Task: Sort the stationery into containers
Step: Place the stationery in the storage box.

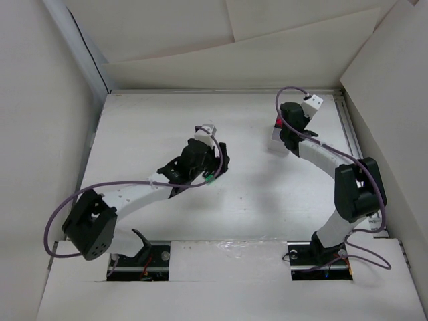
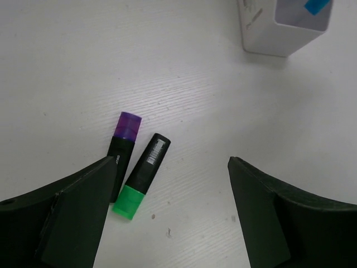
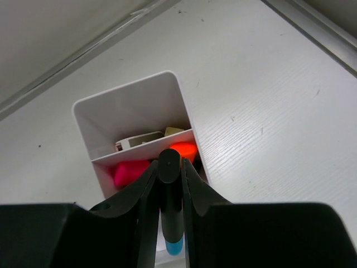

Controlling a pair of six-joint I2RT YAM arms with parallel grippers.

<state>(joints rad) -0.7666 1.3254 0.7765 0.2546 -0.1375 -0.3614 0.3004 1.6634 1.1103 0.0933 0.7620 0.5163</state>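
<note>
right pincer [image 3: 169, 166] clamped on blue marker [image 3: 170, 212], organiser [image 3: 134, 106] just beyond its tips | left pincer [image 2: 170, 167] spread wide, holding nothing; green marker [image 2: 142, 176] and purple marker [image 2: 124, 148] side by side on counter [image 2: 223, 111] beneath, nearer its left jaw | markers likely light, stiff, slick: grip mid-barrel, crosswise
</note>
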